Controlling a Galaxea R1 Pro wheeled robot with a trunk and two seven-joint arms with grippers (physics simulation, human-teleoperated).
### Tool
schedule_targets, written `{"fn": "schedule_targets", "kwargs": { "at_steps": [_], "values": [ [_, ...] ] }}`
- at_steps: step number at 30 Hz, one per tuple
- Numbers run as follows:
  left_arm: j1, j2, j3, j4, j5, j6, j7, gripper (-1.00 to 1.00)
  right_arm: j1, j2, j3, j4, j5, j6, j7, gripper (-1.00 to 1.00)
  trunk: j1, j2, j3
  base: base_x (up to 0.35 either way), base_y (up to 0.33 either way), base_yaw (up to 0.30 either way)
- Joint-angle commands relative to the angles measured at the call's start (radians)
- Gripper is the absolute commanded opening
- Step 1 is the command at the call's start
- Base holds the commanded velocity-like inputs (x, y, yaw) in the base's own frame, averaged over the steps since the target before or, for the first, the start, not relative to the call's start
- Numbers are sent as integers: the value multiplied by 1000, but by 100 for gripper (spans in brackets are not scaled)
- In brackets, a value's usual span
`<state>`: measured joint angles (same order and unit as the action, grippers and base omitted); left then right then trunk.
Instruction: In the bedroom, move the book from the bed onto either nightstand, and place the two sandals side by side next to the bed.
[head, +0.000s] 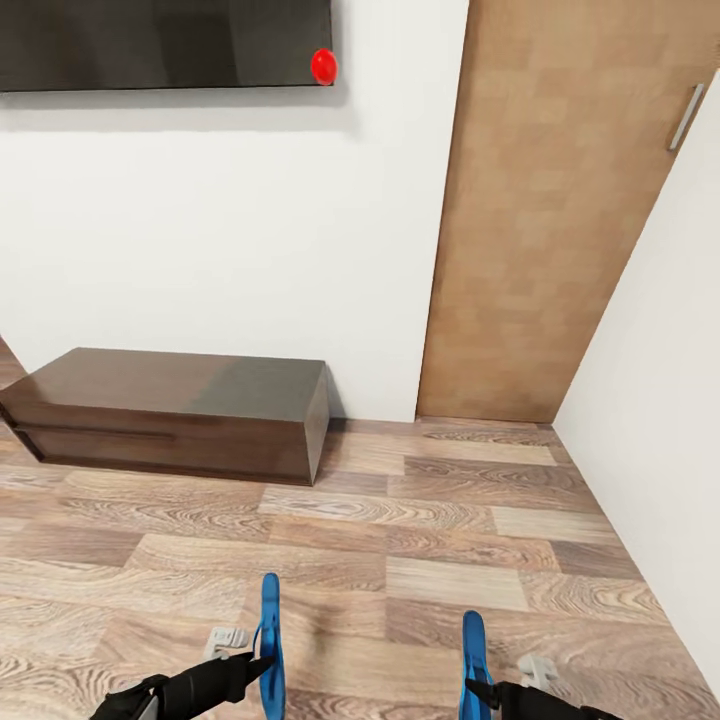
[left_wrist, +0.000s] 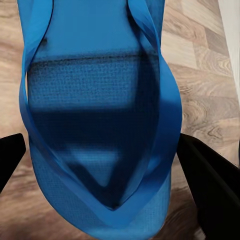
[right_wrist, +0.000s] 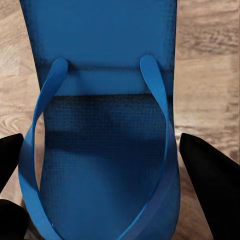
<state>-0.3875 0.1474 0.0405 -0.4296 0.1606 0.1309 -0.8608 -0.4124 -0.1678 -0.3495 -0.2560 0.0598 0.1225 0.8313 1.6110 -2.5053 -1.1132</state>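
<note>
Both bright blue, flat, thin-soled sandals are off the floor, one per arm. In the head view the left gripper (head: 262, 662) carries the left sandal (head: 270, 645) edge-on, its long axis pointing away from the robot toward the white wall (head: 230, 250). The right gripper (head: 480, 690) carries the right sandal (head: 474, 655) the same way, so the two long axes run roughly parallel, well apart.

Left wrist view: the sandal (left_wrist: 100, 120) lies between the black fingers (left_wrist: 207, 180), strap side toward the camera, long axis along the fingers. The jaws are closed onto its side edges. Right wrist view: the same arrangement, sandal (right_wrist: 105, 130) between black fingers (right_wrist: 210, 175), jaws clamped on its edges.

Key relation for the coming move: neither the bed nor a nightstand is in frame. Ahead are the long low dark brown wooden cabinet (head: 170, 410) against the wall, a light wood door (head: 560, 200) in the room's right corner and the brown wood-plank floor (head: 400, 540). Judgement: the base must turn toward the bed before either sandal can go down; both arms are equally placed, and the parallel hold already suits a side-by-side drop.

Hidden or unclear: the toe ends reach the bottom edge of the head view. The book's whereabouts cannot be told. The dark wall panel (head: 165, 45) with a red dot (head: 323, 66) is probably a television, cropped at the top.
</note>
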Motion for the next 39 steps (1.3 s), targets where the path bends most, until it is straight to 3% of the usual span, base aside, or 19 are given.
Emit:
{"fn": "schedule_targets", "kwargs": {
  "at_steps": [1,13,24,35,39],
  "values": [
    [0,0,-4,0,7,10,-3,-100,0,1,-8,-1,6,7,6,-100,-1,0,3,0,0,0],
    [0,-15,-14,0,7,10,-1,-100,0,-8,-8,0,6,6,15,-100,-6,3,50,0,0,0],
    [0,-19,-13,22,8,10,0,-100,0,0,-8,0,11,4,12,-100,-11,5,92,0,0,0],
    [0,-24,-14,59,9,9,14,-100,0,1,-8,0,10,3,11,-100,-53,82,127,0,0,0],
    [1,-40,-13,63,9,8,35,-100,0,0,-8,0,7,3,11,-100,-68,110,139,0,0,0]
  ]
}}
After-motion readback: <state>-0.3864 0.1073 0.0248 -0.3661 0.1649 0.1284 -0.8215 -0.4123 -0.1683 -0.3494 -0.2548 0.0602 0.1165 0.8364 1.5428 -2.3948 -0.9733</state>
